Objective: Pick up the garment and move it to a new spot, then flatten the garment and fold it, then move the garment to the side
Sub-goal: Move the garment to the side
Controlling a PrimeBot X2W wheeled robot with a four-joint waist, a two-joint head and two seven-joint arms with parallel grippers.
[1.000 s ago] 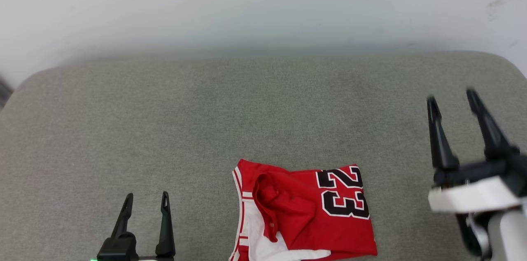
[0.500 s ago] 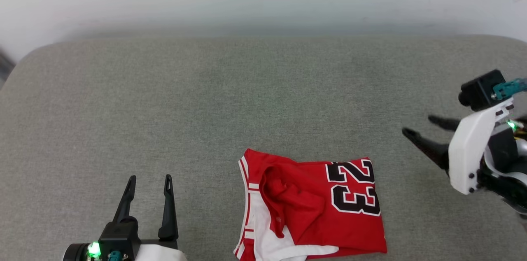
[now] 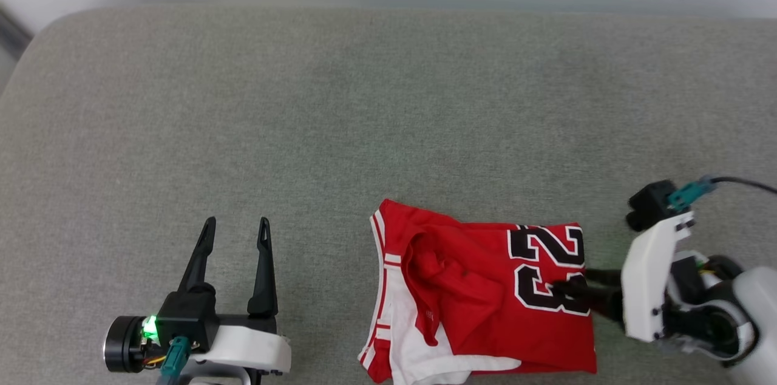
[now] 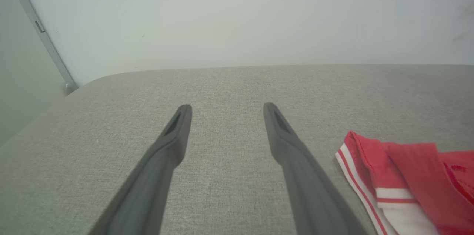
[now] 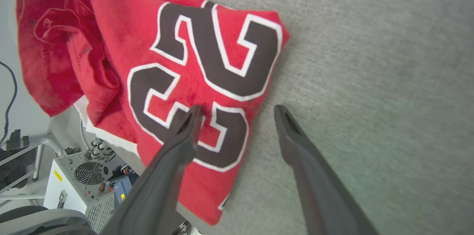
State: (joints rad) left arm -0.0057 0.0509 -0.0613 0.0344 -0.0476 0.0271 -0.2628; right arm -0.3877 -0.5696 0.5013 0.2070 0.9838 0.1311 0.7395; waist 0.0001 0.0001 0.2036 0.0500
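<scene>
Grey upholstery (image 3: 364,99) carries everything, and the garment (image 3: 479,294) lies crumpled on it, close to its near edge.

Well to the left of the garment, the left gripper (image 3: 237,222) holds nothing; its two fingers stand wide apart and point away from the robot. The left wrist view looks between these fingers (image 4: 227,106) at bare grey cloth, with a pale wall (image 4: 237,16) behind. It also gives the garment's striped left edge (image 4: 407,175) from low and near, just beside the inner finger but apart from it.

The garment is bunched, with the red body folded over a white sleeve and the black 23 turned on its side toward its right edge.

At that right edge the right gripper (image 3: 573,283) reaches in sideways, and its white wrist housing hides part of the fingers in the head view. The right wrist view is clearer: the fingers are spread wide (image 5: 238,108), one over the lower numeral of the garment (image 5: 111,42), the other over grey cloth just beside the hem. Whether they touch the fabric, I cannot tell. This view also adds, past the garment's near side, a pale box with a fan grille (image 5: 81,175).
</scene>
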